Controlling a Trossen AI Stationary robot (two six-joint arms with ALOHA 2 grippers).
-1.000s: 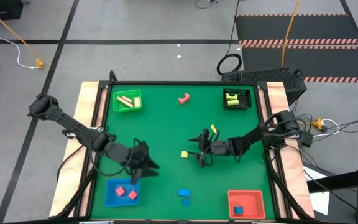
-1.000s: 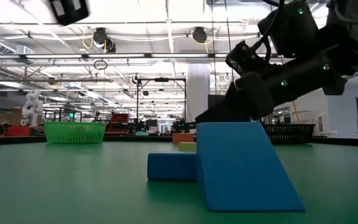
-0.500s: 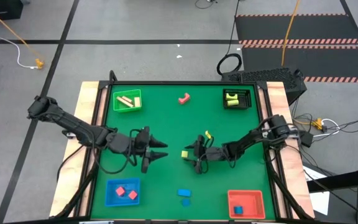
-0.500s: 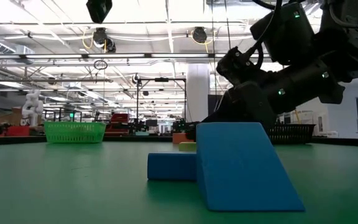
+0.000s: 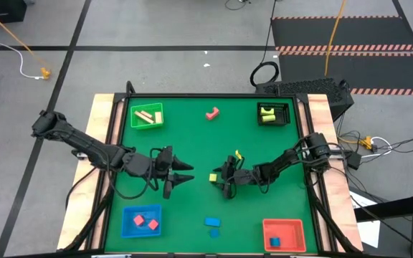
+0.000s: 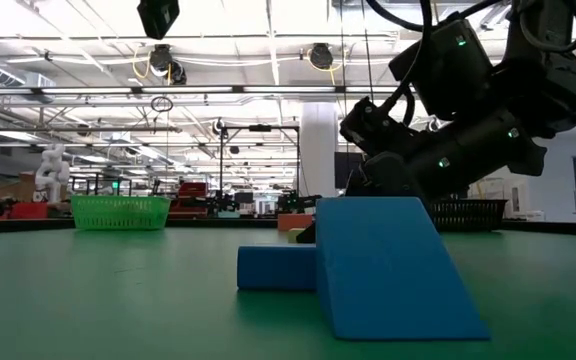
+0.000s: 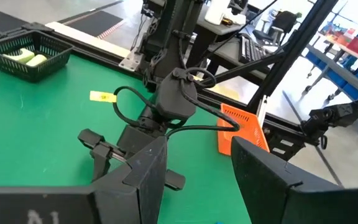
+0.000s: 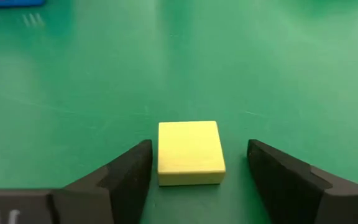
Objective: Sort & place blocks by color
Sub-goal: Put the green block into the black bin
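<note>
From above, the right end effector point(image 5: 219, 178) sits low at the yellow block point(image 5: 212, 177) near the middle of the green tabletop point(image 5: 192, 143), while the left end effector point(image 5: 185, 172) waits just to its left, fingers apart and holding nothing. From the right wrist, the yellow block point(image 8: 189, 152) lies flat between the spread fingers point(image 8: 129, 171), untouched by either. The step in hand looks like picking up this block; next the fingers must close squarely on its sides before lifting toward the black tray point(image 5: 273, 113) holding other yellow pieces.

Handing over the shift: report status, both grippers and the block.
Right gripper open, low, straddling yellow block; not gripped. Left gripper open, empty, mid-table. Nothing in the way.
</note>
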